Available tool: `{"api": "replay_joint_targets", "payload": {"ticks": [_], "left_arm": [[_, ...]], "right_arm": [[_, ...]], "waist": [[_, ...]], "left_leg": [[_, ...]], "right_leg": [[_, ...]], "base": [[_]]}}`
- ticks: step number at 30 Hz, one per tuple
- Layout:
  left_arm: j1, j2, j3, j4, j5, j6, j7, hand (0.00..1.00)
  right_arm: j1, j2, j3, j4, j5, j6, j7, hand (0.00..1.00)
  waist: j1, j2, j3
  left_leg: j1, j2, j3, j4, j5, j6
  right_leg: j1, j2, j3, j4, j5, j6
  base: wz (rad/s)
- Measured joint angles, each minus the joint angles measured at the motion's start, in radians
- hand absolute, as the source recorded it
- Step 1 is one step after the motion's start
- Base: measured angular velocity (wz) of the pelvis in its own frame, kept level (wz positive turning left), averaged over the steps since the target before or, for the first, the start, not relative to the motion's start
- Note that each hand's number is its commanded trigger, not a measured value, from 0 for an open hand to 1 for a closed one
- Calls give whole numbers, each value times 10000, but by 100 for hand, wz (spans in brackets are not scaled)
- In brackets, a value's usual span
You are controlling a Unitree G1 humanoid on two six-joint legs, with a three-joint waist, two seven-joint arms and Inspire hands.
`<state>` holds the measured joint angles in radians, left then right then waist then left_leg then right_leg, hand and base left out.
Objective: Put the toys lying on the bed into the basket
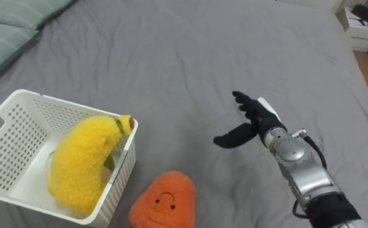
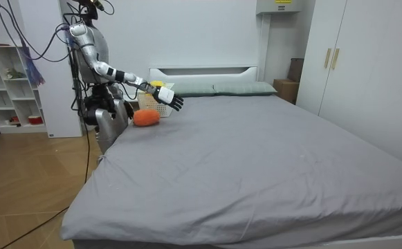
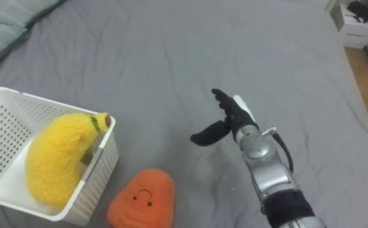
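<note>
A white perforated basket [image 1: 19,114] rests on the grey bed [image 1: 190,57] at the lower left, with a yellow plush banana [image 1: 82,161] lying inside it and leaning over its right wall. An orange plush toy with a smiling face [image 1: 164,201] lies on the bed just right of the basket. My right hand [image 1: 250,120] hovers above the bed to the right of the orange toy, apart from it, fingers straight and thumb spread, holding nothing. In the room view I stand at the bed's side near its head, right hand [image 2: 168,99] stretched out over the mattress beyond the orange toy [image 2: 146,118].
Grey-green pillows [image 1: 9,25] lie at the head of the bed, upper left. A white bedside unit [image 1: 361,28] stands past the bed's far corner. Bare grey sheet stretches ahead of and beside my hand. White wardrobes [image 2: 353,62] line the room view's right.
</note>
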<state>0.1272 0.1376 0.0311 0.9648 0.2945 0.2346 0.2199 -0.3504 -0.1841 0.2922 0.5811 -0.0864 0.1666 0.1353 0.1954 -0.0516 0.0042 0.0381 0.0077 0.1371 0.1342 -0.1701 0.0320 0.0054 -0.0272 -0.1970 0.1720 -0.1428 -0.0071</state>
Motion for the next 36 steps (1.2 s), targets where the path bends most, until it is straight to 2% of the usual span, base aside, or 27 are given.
{"api": "replay_joint_targets", "payload": {"ticks": [4,8,16,21,30,36], "left_arm": [[-66,-2,-308,174,-307,-113,223,0],[-184,-2,-482,373,-321,-161,173,0],[-365,16,-925,540,-1082,-297,259,0],[-471,63,-1028,599,-1081,-298,270,0],[-516,147,-1335,588,-1083,-311,392,0],[-575,178,-1340,590,-1673,-311,385,0]], "right_arm": [[52,237,623,410,24,-13,651,0],[160,245,1029,408,29,-13,1357,0],[160,306,1755,365,77,-14,2836,0],[160,316,2241,360,64,1,3436,0],[160,391,2479,-91,9,72,4144,0],[197,416,2773,-213,-330,116,4300,0]], "waist": [[11,-52,0],[31,-37,12],[28,43,75],[146,1,98],[276,-135,103],[286,-196,120]], "left_leg": [[-75,-7,-20,3,-1,2],[-122,0,-11,-6,-2,2],[-364,-10,-10,-6,-1,2],[-481,-1,38,-14,0,3],[-611,4,30,-11,0,2],[-621,1,27,-11,0,3]], "right_leg": [[-43,-11,-8,-21,1,0],[-110,-32,10,-16,4,-2],[-343,-3,5,-24,11,-13],[-515,-41,43,-13,11,-13],[-633,-12,48,-12,11,-13],[-638,14,47,-11,11,-13]], "base": [[0],[0],[0],[-4],[-1],[0]]}}
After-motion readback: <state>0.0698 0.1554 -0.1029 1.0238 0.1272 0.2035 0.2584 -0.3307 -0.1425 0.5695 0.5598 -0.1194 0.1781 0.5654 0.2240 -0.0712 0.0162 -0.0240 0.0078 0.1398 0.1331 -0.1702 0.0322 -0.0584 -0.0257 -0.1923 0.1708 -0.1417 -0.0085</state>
